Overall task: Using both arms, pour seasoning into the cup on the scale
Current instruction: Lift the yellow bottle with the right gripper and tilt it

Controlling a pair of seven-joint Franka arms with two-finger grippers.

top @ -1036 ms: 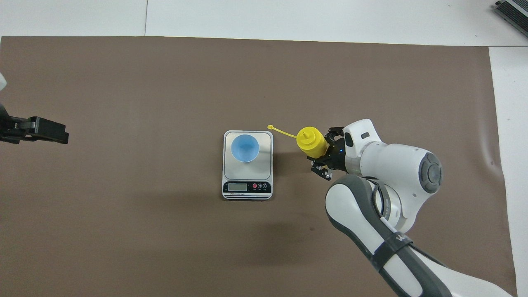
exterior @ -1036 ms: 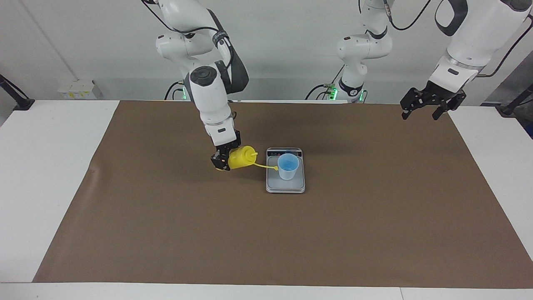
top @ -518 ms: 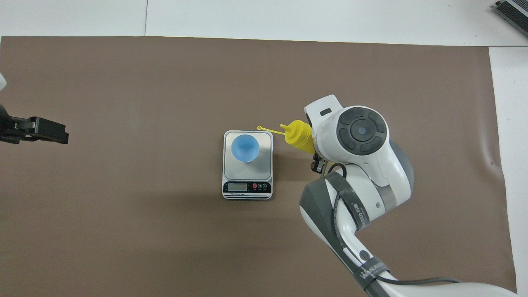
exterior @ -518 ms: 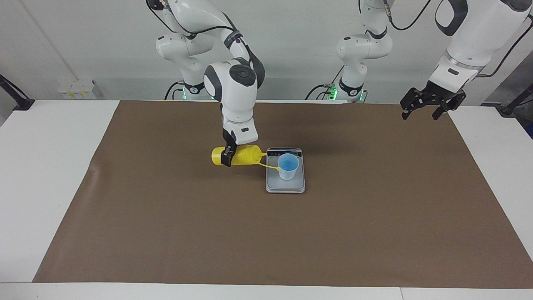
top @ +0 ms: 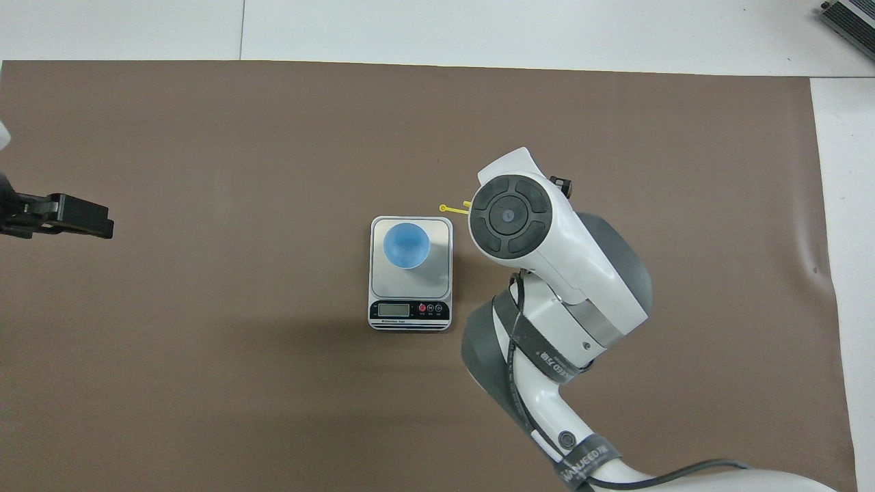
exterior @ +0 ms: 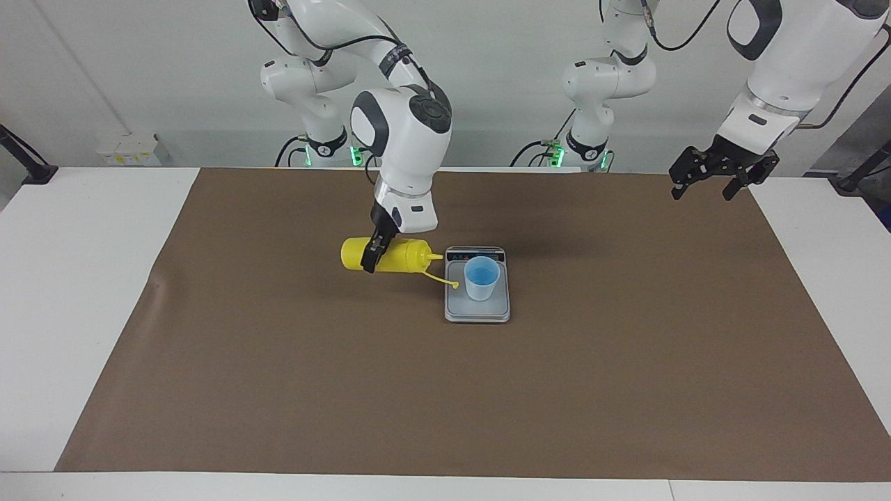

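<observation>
My right gripper (exterior: 371, 259) is shut on the seasoning bottle (exterior: 393, 255), a yellow squeeze bottle held level over the mat beside the scale. Its nozzle points at the scale's edge and its cap strap (exterior: 442, 280) droops toward the cup. In the overhead view my right wrist hides the bottle; only the nozzle tip and strap (top: 454, 208) show. The light blue cup (exterior: 482, 277) (top: 406, 244) stands upright on the silver-grey scale (exterior: 477, 312) (top: 410, 290). My left gripper (exterior: 720, 179) (top: 68, 217) waits open, raised over the mat's edge at the left arm's end.
A brown mat (exterior: 445, 390) covers most of the white table (exterior: 76, 278). The scale's display strip (top: 410, 311) is at its end nearer the robots. A dark device (top: 847, 17) lies at the table's corner farthest from the robots.
My right wrist has turned, tipping the bottle until it lies level with its nozzle toward the scale. The wrist now covers the bottle from above. The left arm has not moved.
</observation>
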